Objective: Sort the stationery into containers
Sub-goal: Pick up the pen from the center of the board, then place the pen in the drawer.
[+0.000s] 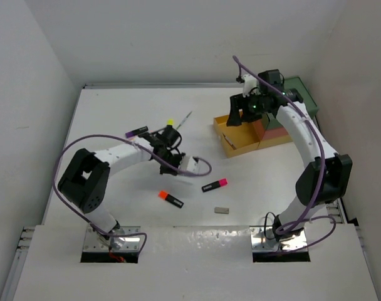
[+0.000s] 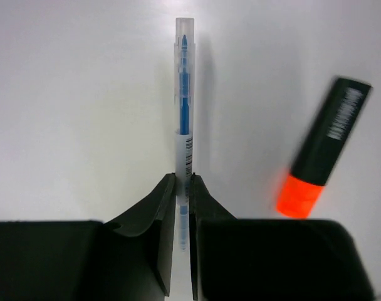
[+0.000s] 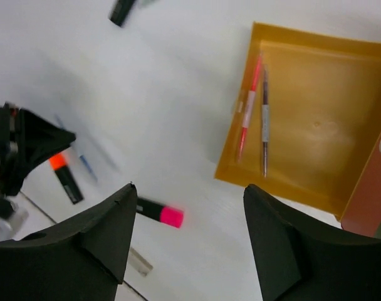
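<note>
While top view shows pink highlighter (image 1: 214,185) on table (image 1: 115,119), yellow drawer (image 1: 240,143) stands open.
Left wrist: left gripper (image 2: 183,182) clamps blue pen (image 2: 185,94), barcode sticker (image 2: 188,157); orange highlighter (image 2: 322,147) beside, print blurred.
Right wrist: right gripper (image 3: 190,188) agape; red pen (image 3: 249,106), grey pen (image 3: 264,122) in drawer.

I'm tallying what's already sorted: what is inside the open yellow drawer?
The yellow drawer holds a red pen and a grey pen, side by side near one wall. The rest of its visible floor is bare; the part covered by the coral-red drawer is hidden.
</note>
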